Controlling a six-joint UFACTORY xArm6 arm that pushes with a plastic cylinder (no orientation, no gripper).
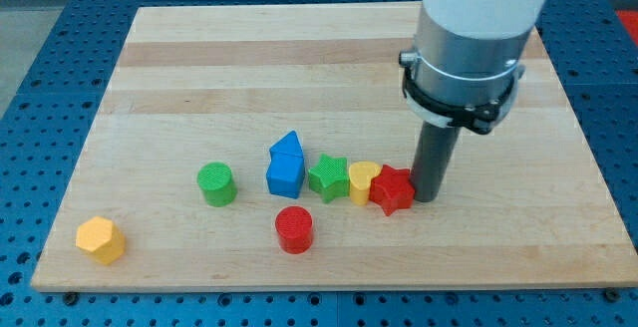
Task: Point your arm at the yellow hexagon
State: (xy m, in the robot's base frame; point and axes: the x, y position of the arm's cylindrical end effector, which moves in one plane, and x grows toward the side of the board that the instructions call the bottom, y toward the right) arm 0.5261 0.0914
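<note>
The yellow hexagon [101,239] lies near the board's bottom left corner. My tip [427,198] rests on the board at the view's right of centre, touching the right side of a red star [393,189]. It is far to the right of the yellow hexagon. The rod hangs from a wide white and grey arm that fills the view's top right.
A row of blocks runs left from my tip: a yellow heart [361,181], a green star [327,177], a blue block [285,164]. A green cylinder [215,183] and a red cylinder [294,229] lie between them and the hexagon. The wooden board [199,68] sits on a blue perforated table.
</note>
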